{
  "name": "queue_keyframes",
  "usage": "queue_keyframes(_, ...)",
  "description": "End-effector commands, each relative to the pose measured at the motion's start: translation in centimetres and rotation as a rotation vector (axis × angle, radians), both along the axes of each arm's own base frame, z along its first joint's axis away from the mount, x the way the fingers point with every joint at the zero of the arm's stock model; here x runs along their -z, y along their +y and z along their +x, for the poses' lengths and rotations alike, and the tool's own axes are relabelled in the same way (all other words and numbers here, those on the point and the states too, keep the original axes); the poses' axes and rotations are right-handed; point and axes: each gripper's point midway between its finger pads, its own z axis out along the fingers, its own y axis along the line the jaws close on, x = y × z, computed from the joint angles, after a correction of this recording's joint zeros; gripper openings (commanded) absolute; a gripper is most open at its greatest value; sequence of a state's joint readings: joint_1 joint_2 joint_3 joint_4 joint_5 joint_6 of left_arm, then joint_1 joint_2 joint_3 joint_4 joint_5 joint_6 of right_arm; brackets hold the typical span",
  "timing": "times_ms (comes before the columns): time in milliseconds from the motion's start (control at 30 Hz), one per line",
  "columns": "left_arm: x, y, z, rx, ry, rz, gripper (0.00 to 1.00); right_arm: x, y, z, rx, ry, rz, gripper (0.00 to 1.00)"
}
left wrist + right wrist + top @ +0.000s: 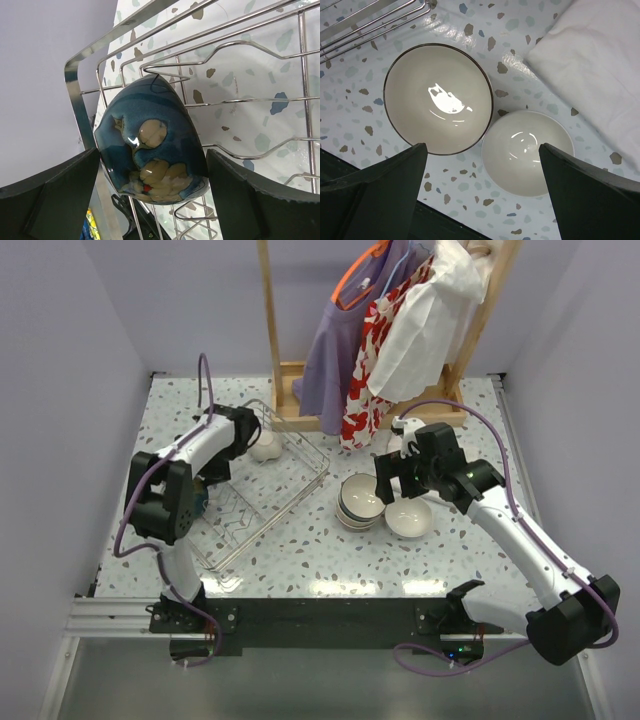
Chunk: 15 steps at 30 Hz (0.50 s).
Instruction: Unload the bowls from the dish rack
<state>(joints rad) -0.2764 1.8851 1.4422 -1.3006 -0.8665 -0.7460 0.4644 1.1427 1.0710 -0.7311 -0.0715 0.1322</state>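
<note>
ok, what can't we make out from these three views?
- Top view: dark blue bowl almost fully hidden under the left arm; only the left wrist view shows it.
- Left wrist view: left tool flanks that bowl; contact or a gap, cannot tell.
- Bowl stack: count too small in top view; right wrist view shows only the top bowl.
- Dish rack: near-left part covered by the left arm in top view.

Left arm (pixel 185 455) is folded at 9 o'clock, left gripper (pixel 152 185) aimed down, jaws wide. Right arm (pixel 520 530) reaches toward 11 o'clock, right gripper (pixel 398 483) fully spread.
</note>
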Motion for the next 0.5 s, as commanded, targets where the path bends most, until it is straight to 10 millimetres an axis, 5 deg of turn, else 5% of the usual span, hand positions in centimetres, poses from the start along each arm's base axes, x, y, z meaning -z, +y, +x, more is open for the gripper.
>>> queue_keyframes(0, -2.7, 0.7, 0.0, -0.018, -0.099, 0.011, 0.87, -0.9, 0.3, 0.4, -0.018, -0.052, 0.013, 0.99)
queue_keyframes(267, -3.3, 0.6, -1.7, -0.028, -0.115, -0.047, 0.85, -0.9, 0.3, 0.5, -0.018, -0.046, 0.008, 0.99)
queue_keyframes(467, -1.7, 1.2, -3.1, -0.059, -0.119, -0.109, 0.91, -0.7, 0.4, 0.5, -0.024, -0.036, 0.009, 0.99)
